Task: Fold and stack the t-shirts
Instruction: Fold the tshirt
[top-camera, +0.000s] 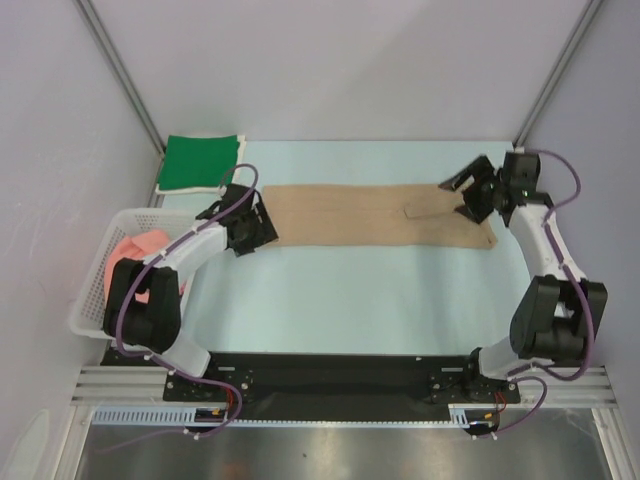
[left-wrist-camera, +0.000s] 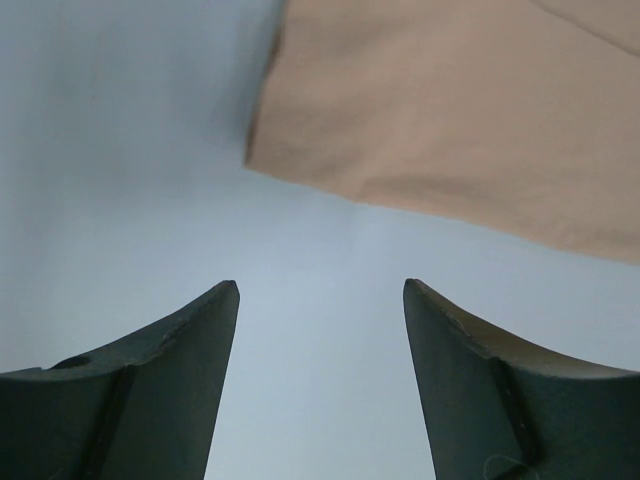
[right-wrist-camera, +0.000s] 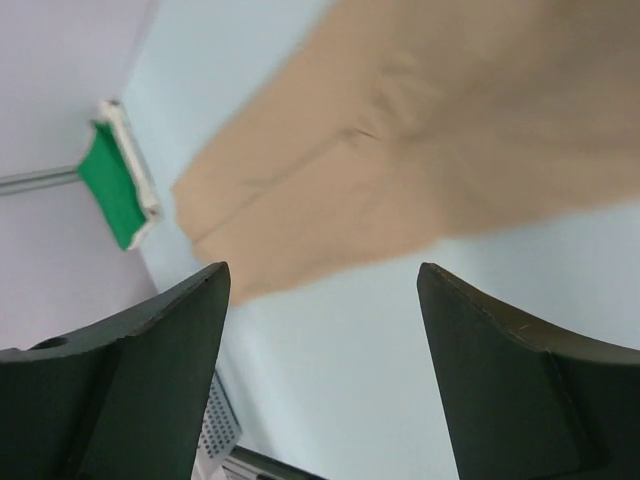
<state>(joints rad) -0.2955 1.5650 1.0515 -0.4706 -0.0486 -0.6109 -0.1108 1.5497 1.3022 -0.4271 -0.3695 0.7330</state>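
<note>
The tan shirt (top-camera: 380, 213) lies as a long folded strip across the table (top-camera: 350, 300), the left gripper (left-wrist-camera: 320, 288) and right gripper (right-wrist-camera: 322, 268) at its ends, jaws wide and empty, so an uneven pinch could pull only the top layer and undo the fold.
</note>
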